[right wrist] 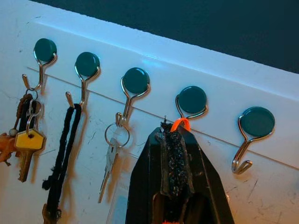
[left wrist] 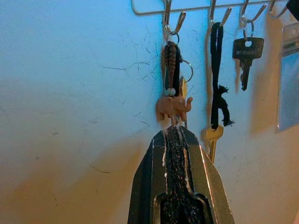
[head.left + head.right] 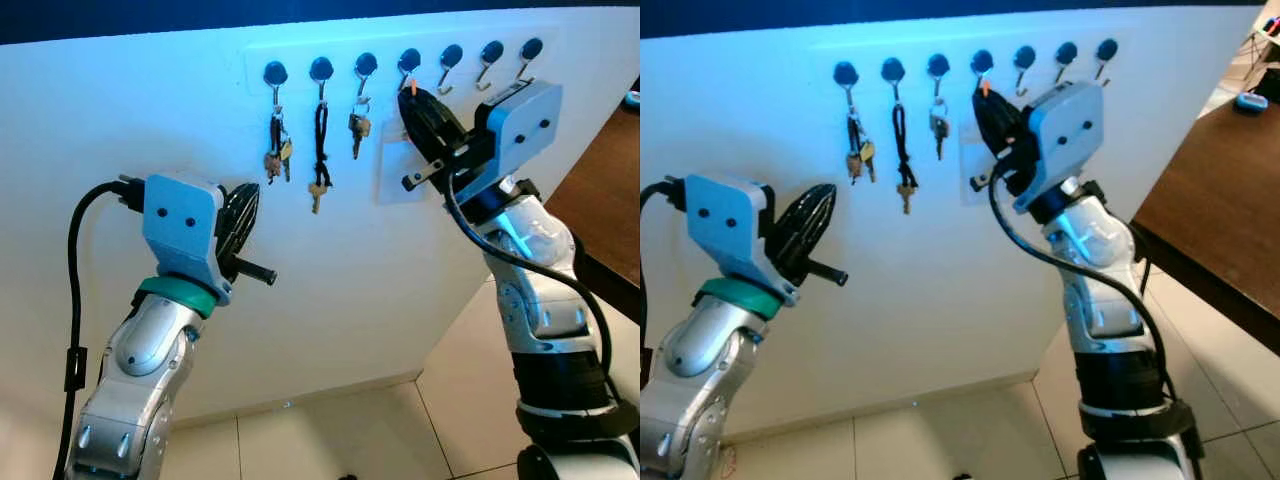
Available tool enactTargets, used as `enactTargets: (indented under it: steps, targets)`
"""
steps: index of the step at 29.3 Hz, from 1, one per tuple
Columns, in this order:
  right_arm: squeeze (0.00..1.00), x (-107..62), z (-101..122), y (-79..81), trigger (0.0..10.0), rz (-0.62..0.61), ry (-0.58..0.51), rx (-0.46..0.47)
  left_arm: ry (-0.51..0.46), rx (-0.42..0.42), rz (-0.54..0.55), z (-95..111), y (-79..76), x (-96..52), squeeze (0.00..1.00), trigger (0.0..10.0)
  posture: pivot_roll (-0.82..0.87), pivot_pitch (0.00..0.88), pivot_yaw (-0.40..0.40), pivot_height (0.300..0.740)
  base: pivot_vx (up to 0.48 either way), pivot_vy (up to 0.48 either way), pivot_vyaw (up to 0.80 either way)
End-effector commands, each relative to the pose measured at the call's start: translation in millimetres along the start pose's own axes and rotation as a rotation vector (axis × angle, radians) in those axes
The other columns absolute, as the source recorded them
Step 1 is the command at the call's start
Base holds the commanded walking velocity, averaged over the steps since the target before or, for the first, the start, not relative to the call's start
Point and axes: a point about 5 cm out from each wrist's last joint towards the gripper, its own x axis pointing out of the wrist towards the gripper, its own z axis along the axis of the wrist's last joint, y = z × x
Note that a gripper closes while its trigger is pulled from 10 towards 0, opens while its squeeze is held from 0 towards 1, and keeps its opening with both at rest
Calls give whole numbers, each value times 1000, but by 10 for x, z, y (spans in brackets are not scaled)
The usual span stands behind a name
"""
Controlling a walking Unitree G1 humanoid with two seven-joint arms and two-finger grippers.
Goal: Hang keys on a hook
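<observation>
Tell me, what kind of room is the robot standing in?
Probably a home entryway or hall: a white wall carries a row of key hooks, several holding keys, above a tiled floor.

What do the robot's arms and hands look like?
Both arms are shiny silver with black cables. Each wrist has a pale blue box with two dark dots. The left hand and right hand have long black fingers. The left wrist wears a green ring.

Home entryway: wall hooks (image 3: 408, 62) holding keys (image 3: 276, 150), tiled floor (image 3: 330, 430).
</observation>
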Motion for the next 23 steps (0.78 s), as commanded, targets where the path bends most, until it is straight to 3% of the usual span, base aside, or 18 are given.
enactTargets:
  steps: [1, 14, 19, 20, 23]
  targets:
    - [0, -14, -143, 187, 10000, 107, 71, 10, 3, 4, 5, -14, 8, -4, 0, 10000, -129, 77, 85, 740, 0, 0, 0]
    - [0, -34, -204, 208, 10000, 144, 116, 11, 2, 4, 10, -9, 17, -5, 0, 10000, -126, 80, 86, 740, 0, 0, 0]
    - [0, -25, -192, 144, 10000, 107, 113, -27, 5, 3, 9, -14, 11, -5, 0, 10000, -126, 80, 88, 740, 0, 0, 0]
    - [0, -17, -166, 114, 10000, 92, 100, -78, 5, 3, 9, -14, 10, -4, 0, 10000, -127, 80, 88, 740, 0, 0, 0]
    - [0, -3, -132, 77, 10000, 73, 80, -76, 4, 1, 8, -13, 8, -2, 0, 10000, -128, 81, 89, 740, 0, 0, 0]
